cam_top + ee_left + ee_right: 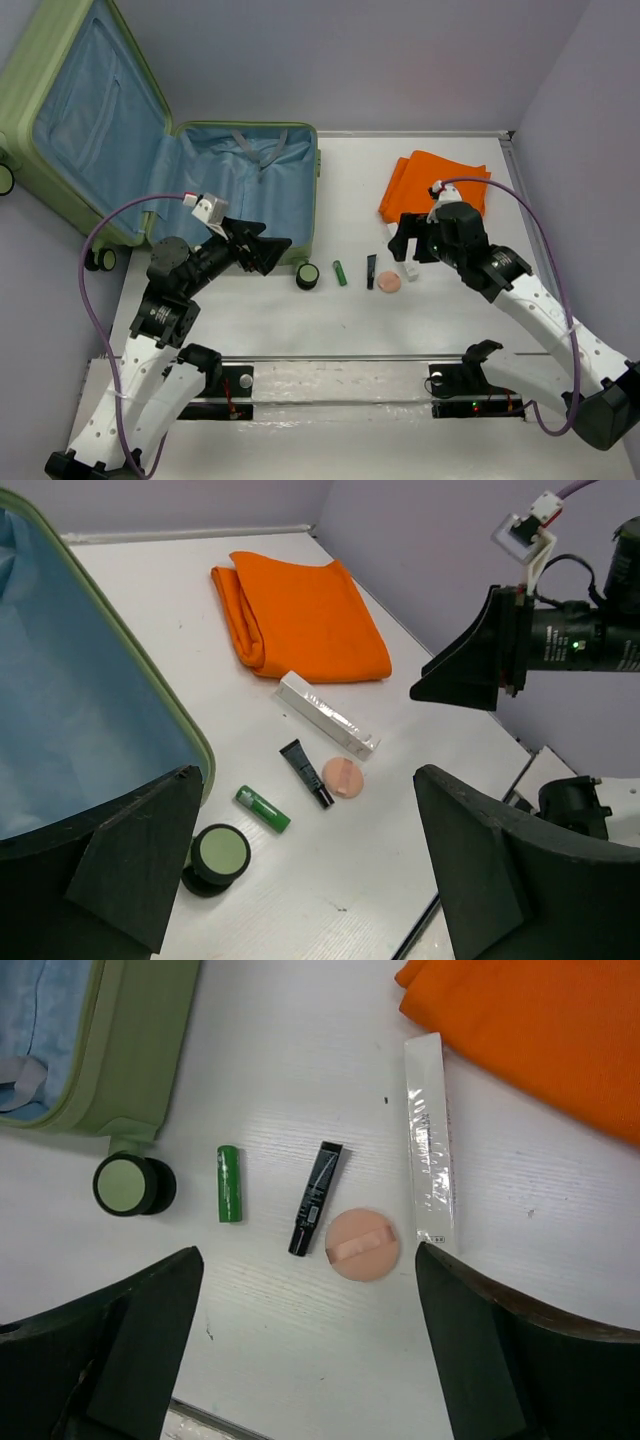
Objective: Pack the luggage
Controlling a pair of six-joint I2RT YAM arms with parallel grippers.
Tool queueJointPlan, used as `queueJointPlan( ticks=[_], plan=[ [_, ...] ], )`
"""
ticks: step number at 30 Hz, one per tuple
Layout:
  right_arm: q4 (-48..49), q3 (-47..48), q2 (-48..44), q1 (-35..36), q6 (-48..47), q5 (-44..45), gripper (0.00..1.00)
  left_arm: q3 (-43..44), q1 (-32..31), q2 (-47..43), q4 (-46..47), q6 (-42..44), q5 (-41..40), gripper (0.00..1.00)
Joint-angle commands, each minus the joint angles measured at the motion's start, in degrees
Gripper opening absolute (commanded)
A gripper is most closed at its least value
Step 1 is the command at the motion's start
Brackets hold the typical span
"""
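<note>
While the luggage (100, 110) lies open, the right gripper (305, 1280) gapes.

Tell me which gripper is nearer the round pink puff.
Right. The right gripper hovers open just beyond the puff, beside the orange cloth; the left gripper is open by the near edge of the suitcase, well off to the puff's left.

The light-green luggage (100, 130) lies open at the table's left, blue lining exposed.
</note>
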Motion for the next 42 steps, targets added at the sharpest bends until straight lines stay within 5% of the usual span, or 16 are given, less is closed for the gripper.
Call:
queueJointPlan(
  ticks=[1, 6, 29, 33, 38, 42],
  plan=[
    [-1.77, -1.67, -0.75, -0.13, 0.77, 8.11, 0.92, 4.67, -0.21, 1.7, 2.7, 1.17, 2.66, 0.99],
    [-1.77, -2.64, 4.59, -0.13, 0.86, 8.74, 0.91, -0.87, 0.06, -0.05, 8.94, -1.37, 6.08, 0.99],
    [8.68, -0.36, 28.68, -5.75, -3.09, 4.69, 0.82, -0.87, -0.38, -2.69, 5.16, 0.82, 2.49, 0.99],
    [8.16, 3.33, 35.1, -6.37, -4.85, 3.9, 0.72, -0.69, -0.47, -2.52, 5.08, 1.0, 2.66, 0.99],
    [7.98, 5.27, 36.08, -6.37, -5.91, 5.83, 0.37, -0.52, -0.47, -2.96, 4.64, 1.26, 2.31, 0.99],
    [5.0, 5.8, 32.05, -6.37, -6.44, 8.2, 0.28, -0.25, -0.56, -3.04, 4.02, 1.79, 1.26, 0.99]
  ],
)
